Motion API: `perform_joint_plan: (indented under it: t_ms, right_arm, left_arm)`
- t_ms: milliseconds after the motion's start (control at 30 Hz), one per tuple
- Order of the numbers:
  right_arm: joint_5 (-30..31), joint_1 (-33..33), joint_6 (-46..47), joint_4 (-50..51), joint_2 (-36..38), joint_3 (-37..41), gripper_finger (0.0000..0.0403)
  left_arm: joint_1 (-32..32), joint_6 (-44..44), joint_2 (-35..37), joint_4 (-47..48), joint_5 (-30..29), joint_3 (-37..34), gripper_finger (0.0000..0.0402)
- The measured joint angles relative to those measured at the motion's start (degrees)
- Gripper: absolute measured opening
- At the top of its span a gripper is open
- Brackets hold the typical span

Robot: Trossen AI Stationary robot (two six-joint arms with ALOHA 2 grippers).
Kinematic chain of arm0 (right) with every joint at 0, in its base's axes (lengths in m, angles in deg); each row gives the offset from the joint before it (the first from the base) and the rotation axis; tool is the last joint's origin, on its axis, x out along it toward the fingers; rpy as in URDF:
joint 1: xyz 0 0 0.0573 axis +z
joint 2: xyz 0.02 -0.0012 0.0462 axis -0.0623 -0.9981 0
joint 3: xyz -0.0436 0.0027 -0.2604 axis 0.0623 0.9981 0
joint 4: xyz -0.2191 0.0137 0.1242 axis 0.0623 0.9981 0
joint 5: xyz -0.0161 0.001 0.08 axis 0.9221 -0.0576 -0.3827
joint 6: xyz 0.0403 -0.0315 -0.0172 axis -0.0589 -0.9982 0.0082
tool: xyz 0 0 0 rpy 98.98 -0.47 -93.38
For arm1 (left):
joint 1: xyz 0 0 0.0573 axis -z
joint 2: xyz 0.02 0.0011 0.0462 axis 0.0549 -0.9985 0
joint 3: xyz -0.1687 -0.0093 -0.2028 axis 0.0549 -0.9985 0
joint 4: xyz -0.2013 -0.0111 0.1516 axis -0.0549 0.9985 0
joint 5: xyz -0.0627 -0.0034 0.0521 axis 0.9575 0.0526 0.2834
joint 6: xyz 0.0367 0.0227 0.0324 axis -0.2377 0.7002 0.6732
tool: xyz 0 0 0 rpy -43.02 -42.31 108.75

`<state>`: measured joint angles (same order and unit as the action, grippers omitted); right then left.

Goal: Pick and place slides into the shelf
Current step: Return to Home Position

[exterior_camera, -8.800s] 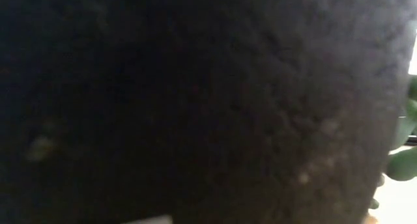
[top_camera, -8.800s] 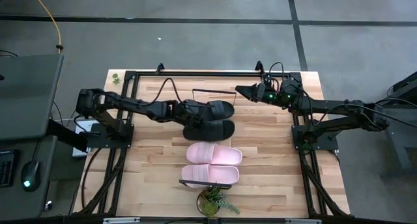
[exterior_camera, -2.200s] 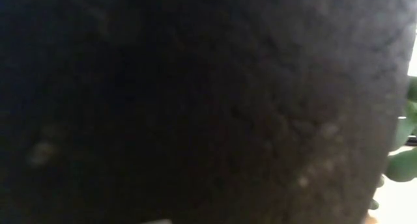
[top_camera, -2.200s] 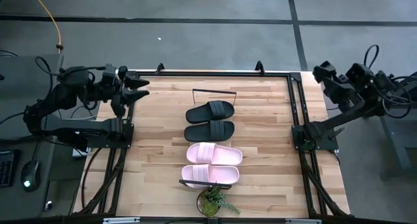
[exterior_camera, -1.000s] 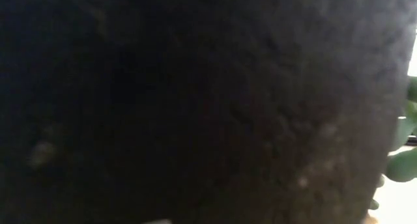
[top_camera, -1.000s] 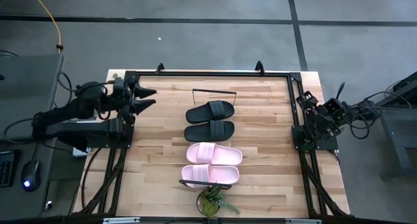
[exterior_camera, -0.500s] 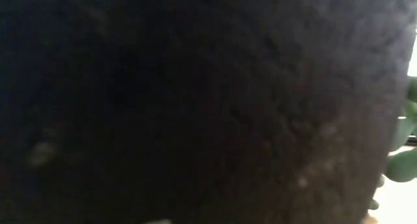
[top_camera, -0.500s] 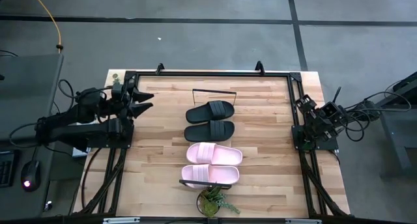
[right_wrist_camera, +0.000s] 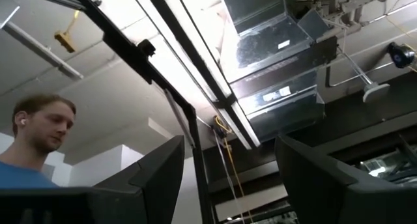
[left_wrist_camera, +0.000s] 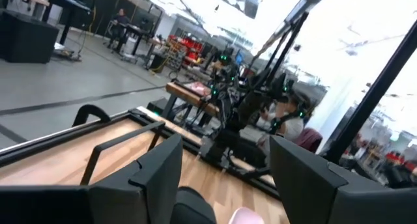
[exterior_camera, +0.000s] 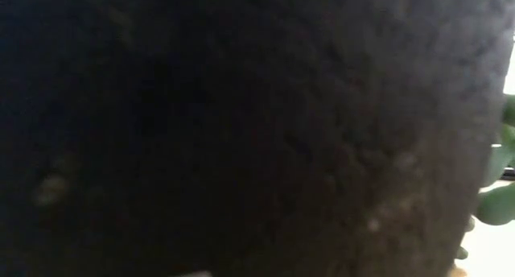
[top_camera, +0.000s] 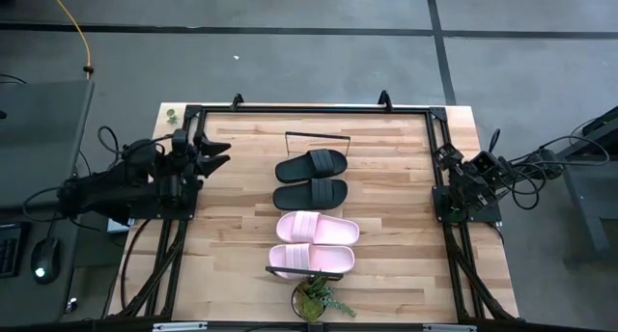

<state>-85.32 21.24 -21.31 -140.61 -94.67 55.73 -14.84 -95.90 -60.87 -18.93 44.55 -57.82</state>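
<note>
Two black slides (top_camera: 311, 164) (top_camera: 309, 193) and two pale pink slides (top_camera: 317, 229) (top_camera: 311, 260) lie in a row down the table's middle. They rest sole-down between the thin black end bars of the shelf (top_camera: 317, 136). My left gripper (top_camera: 215, 151) stands open at the table's left edge, pointing toward the black slides and well short of them; in the left wrist view my left gripper (left_wrist_camera: 225, 178) has nothing between its fingers. My right gripper (right_wrist_camera: 228, 178) is open, folded back at the right edge (top_camera: 452, 163) and pointing up at the ceiling.
A small potted plant (top_camera: 314, 298) stands at the near edge just past the pink slides; its dark pot (exterior_camera: 241, 132) fills the low view. Black frame rails (top_camera: 309, 108) run around the table. A person (right_wrist_camera: 36, 139) shows in the right wrist view.
My left arm has risen higher over its base at the left edge. Its gripper has shifted back toward the left edge and has opened. The slides have not moved.
</note>
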Motion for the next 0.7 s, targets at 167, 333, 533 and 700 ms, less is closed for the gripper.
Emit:
perform_joint_plan:
  t_ms: [167,333,533,700]
  right_arm:
    - [1.8,0.0,0.4,0.5,0.0,0.0,0.0231]
    - [1.9,0.0,0.4,0.7,0.0,0.0,0.0231]
    - [2.2,0.0,2.9,1.7,0.0,0.0,0.0231]
    - [2.2,0.0,3.3,2.5,0.0,0.0,0.0231]
  left_arm:
    - [0.0,-1.8,1.8,-7.6,-0.2,-5.8,0.0211]
    - [0.0,-4.6,2.6,-14.3,0.1,-11.6,0.0211]
    - [0.0,-6.9,2.7,-14.9,-0.1,-15.9,0.0211]
    - [0.0,-9.4,2.7,-15.0,-0.2,-19.4,0.0211]
